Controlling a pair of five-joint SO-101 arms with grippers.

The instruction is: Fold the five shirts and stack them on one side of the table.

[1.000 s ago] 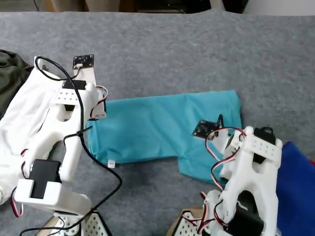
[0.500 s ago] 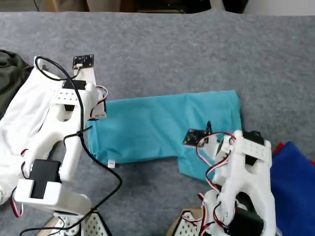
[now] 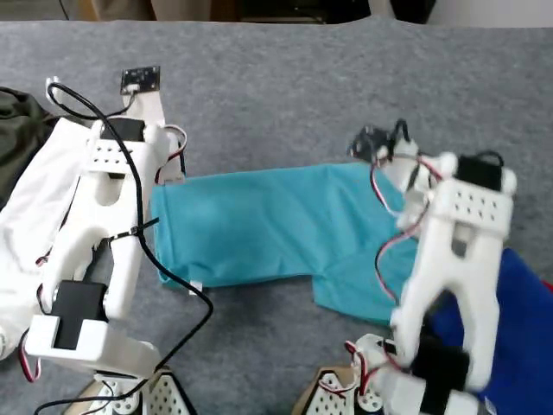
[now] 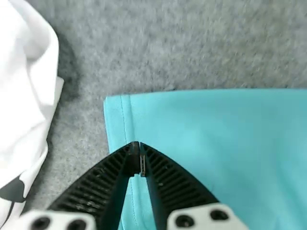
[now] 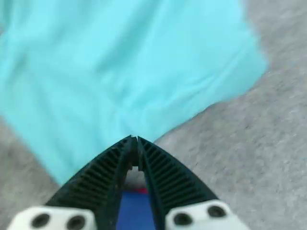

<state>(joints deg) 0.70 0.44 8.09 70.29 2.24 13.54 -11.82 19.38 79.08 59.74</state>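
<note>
**Teal shirt part-folded, both grippers pinched shut**

Teal shirt lies flat on the counter, between the white shirt and the blue shirt; the risk, as I judge it, is that a closed gripper dragged along the hem would bunch the fold rather than lift it; left gripper has its jaws closed, tips on the teal hem nearest the white shirt, no cloth visibly raised; right gripper is closed on nothing, above the teal shirt's blue-shirt end.
</note>
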